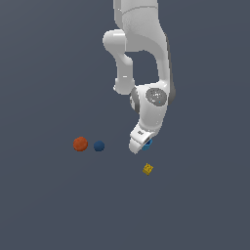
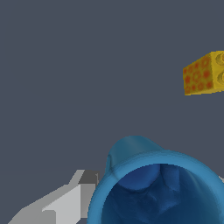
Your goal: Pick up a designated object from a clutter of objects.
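The designated object, a bright blue cup (image 1: pixel 148 143) with a dark hollow centre, sits between the fingers of my gripper (image 1: pixel 141 145), which partly hide it in the exterior view. In the wrist view the cup (image 2: pixel 157 188) fills the space between the fingers, its opening facing the camera. One grey finger (image 2: pixel 65 203) presses against its rim, and a sliver of the other shows at the frame's edge. My gripper (image 2: pixel 155 183) looks shut on the cup. The rest of the clutter lies apart: an orange ball (image 1: pixel 80 144), a dark blue ball (image 1: pixel 99 146) and a yellow dotted block (image 1: pixel 148 169).
The yellow dotted block (image 2: pixel 205 73) lies close to the gripper, just below it in the exterior view. Both balls lie together well off toward the exterior view's left. The floor (image 1: pixel 49 205) is a plain dark grey surface.
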{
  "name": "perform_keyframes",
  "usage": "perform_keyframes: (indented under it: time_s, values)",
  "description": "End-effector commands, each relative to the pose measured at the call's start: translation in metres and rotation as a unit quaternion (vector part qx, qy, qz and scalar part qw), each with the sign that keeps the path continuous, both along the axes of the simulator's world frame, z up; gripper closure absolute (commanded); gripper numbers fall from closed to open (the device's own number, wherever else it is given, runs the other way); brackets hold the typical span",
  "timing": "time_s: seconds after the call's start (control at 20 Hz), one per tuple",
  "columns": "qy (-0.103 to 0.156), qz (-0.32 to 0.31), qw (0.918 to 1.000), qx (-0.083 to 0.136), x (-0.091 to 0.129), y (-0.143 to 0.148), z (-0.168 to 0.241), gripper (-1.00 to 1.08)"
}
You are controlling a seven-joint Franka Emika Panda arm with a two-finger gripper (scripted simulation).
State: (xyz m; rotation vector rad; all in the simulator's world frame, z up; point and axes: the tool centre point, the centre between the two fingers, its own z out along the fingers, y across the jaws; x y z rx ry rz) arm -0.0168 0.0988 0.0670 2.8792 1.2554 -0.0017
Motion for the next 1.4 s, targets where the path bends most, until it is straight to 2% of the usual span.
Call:
perform_keyframes:
  time_s: [0.0,0.35,1.05,1.35]
  values:
    - [-0.001,0.0,1.0,0.0,-0.002,0.006,0.014,1.08]
    - [-0.001,0.001,1.0,0.0,-0.014,0.03,0.071,1.08]
    - [0.0,0.001,1.0,0.0,-0.041,0.091,0.214,1.08]
    - [0.0,0.001,1.0,0.0,-0.047,0.11,0.259,1.08]
